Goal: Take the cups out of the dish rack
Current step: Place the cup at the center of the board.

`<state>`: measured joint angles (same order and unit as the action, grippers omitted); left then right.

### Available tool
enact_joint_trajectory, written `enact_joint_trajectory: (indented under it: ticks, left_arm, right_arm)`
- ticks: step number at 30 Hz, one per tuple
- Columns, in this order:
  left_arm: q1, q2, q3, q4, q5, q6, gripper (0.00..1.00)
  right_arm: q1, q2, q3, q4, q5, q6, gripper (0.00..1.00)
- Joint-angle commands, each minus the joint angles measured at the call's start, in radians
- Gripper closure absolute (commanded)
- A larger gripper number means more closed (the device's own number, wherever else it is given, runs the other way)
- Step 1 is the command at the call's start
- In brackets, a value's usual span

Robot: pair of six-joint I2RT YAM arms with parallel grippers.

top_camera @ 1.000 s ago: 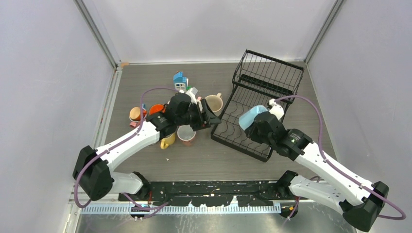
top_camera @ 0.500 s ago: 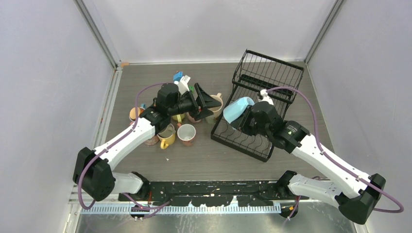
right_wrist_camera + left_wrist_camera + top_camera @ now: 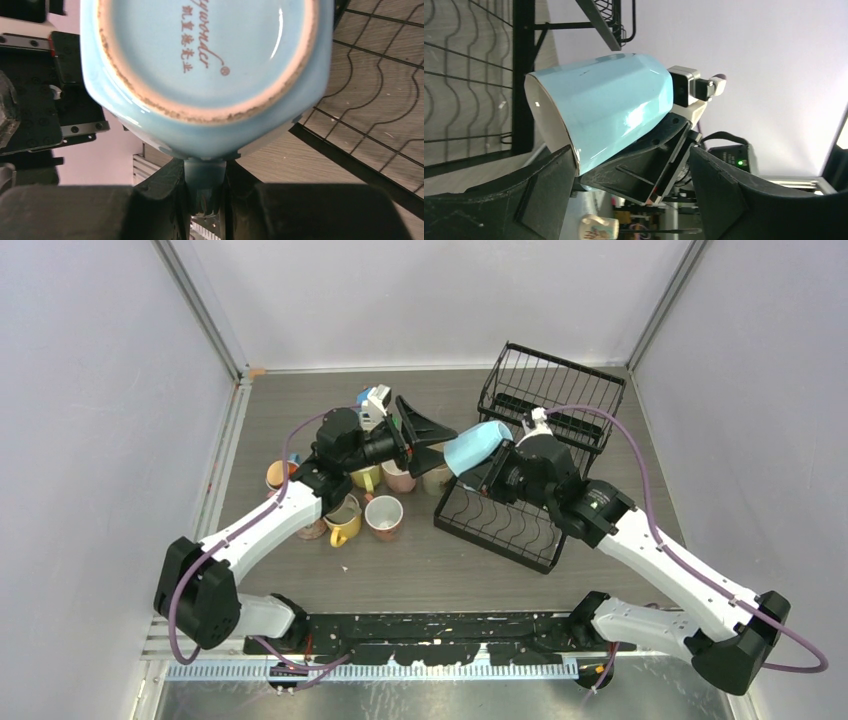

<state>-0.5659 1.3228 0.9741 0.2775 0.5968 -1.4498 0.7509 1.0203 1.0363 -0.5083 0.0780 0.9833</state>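
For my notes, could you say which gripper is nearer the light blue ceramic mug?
Right gripper: shut on the handle of the light blue ceramic mug. Left gripper: open, at its rim.

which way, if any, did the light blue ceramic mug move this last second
Yes: the light blue ceramic mug moved left, from over the black wire dish rack to its left edge.

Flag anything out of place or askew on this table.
A small toy house sits at the far edge of the mugs, the only non-cup there. The dish rack sits skewed to the table edges. No spills or breakage visible.
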Motion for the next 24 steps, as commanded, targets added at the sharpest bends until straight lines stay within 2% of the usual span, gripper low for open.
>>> enact_joint_trajectory:
  ticks: [1,8,13,18,24]
  left_arm:
    - [0.011,0.016,-0.026,0.217,0.043,-0.144,0.17]
    - [0.012,0.039,-0.059,0.449,0.031,-0.313,0.25]
    - [0.017,0.036,-0.073,0.552,0.006,-0.388,0.39]
    - [0.024,0.021,-0.079,0.580,-0.004,-0.412,0.56]
    - [0.027,0.003,-0.081,0.573,-0.003,-0.411,0.67]
  right_arm:
    - [0.004,-0.011,0.043,0.233,-0.056,0.023,0.99]
    - [0.005,0.002,-0.003,0.407,-0.137,0.068,0.99]
    - [0.004,0.005,-0.046,0.503,-0.173,0.092,0.99]
    - [0.004,-0.009,-0.082,0.578,-0.194,0.102,0.99]
    - [0.002,-0.028,-0.108,0.574,-0.230,0.084,0.99]
